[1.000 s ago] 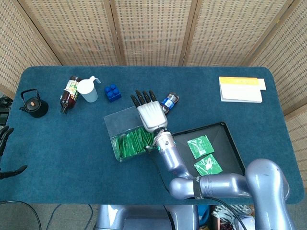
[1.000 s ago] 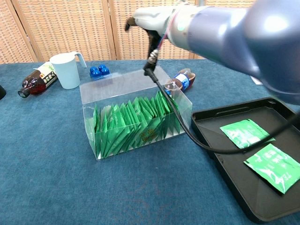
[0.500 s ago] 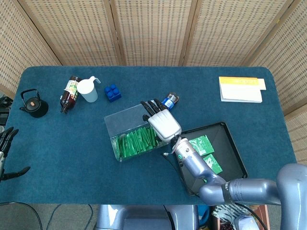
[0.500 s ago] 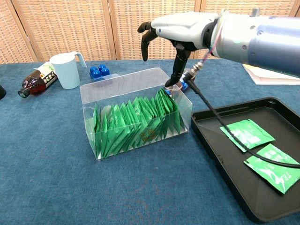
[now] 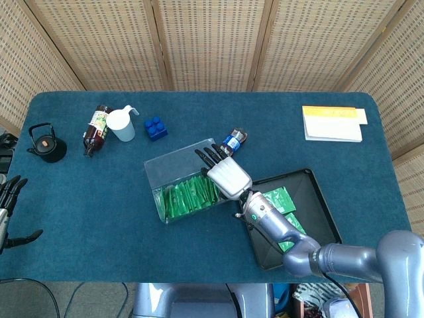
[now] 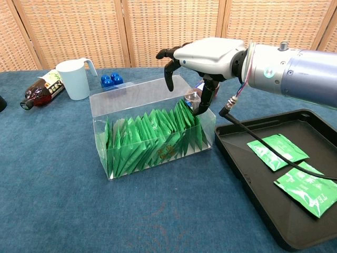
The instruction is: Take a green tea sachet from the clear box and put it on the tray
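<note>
- Clear plastic box [image 6: 137, 100] at centre frame, packed with green tea sachets [image 6: 152, 138]; black tray [image 6: 247, 174] at lower right holds two.
- Right robot hand [image 6: 202, 55] spread over the box, empty.
- Left robot hand [image 5: 10, 205] cut off at left edge; its state unclear.

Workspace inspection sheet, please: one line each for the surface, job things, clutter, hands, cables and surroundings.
Surface: blue cloth table.
Job things: clear box full of upright green sachets; black tray holds two sachets.
Clutter: kettle, two bottles, white cup, blue block, notepad.
Hands: right hand above the box, fingers pointing down, holding nothing; left hand at the table edge.
Cables: black cable from the right wrist.
Surroundings: wicker screens.
</note>
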Motion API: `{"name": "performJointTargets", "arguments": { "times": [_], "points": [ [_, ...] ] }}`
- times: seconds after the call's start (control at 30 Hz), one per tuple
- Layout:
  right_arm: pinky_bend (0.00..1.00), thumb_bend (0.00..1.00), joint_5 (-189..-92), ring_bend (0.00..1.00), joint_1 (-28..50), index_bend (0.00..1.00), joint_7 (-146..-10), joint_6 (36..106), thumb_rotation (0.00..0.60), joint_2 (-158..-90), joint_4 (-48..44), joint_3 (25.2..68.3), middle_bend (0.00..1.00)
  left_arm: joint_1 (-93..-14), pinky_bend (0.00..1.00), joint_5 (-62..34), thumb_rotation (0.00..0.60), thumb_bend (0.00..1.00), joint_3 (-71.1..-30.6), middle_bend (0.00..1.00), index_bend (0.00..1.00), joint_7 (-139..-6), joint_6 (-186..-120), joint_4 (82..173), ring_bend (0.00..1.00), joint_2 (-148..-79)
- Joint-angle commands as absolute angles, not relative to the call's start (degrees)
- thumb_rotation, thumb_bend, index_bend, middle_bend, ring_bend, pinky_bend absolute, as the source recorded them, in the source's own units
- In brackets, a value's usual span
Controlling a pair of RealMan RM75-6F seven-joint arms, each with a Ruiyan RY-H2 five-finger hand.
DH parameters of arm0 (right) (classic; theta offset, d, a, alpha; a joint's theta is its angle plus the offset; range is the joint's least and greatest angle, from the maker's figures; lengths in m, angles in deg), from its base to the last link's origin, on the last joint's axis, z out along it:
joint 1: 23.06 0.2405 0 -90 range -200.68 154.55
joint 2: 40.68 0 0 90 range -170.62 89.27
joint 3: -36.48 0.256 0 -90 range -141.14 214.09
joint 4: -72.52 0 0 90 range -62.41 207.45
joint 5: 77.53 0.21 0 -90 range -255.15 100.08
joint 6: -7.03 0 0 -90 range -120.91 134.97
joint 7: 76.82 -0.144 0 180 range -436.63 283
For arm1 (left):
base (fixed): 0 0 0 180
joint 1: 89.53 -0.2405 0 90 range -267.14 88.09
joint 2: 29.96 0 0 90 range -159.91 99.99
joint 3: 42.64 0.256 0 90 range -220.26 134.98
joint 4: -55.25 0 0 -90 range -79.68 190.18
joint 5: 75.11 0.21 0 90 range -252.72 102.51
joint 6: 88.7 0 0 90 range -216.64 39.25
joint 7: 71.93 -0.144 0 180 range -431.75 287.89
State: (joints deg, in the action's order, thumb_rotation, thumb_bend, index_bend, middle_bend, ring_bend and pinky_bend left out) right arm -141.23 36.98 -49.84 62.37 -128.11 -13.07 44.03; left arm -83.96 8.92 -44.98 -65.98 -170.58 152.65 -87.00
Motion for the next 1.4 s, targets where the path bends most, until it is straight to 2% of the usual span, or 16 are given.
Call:
{"name": "performJointTargets", "arguments": {
  "times": [0.03,0.7,1.23,1.4],
  "points": [
    [0.00,0.22,-141.6,0.00,36.9,0.43,-49.5,61.7,0.600,-128.6,-12.1,44.1,0.01,-83.9,0.00,8.8,0.600,0.10,-45.0,0.00,0.00,-66.0,-170.5,152.6,0.00,-87.0],
    [0.00,0.22,-143.5,0.00,36.6,0.46,-47.7,59.1,0.600,-130.1,-8.8,44.6,0.01,-83.7,0.00,8.4,0.600,0.10,-45.0,0.00,0.00,-66.3,-170.0,152.7,0.00,-87.1],
    [0.00,0.46,-145.1,0.00,36.7,0.48,-46.3,58.0,0.600,-132.0,-6.2,44.7,0.02,-83.5,0.00,8.0,0.600,0.10,-45.1,0.00,0.00,-66.1,-169.6,152.6,0.00,-87.0],
    [0.00,0.48,-145.4,0.00,36.6,0.49,-45.9,57.6,0.600,-132.3,-5.6,44.5,0.02,-83.4,0.00,8.0,0.600,0.10,-45.0,0.00,0.00,-66.1,-169.5,152.5,0.00,-87.0]
  ]
}}
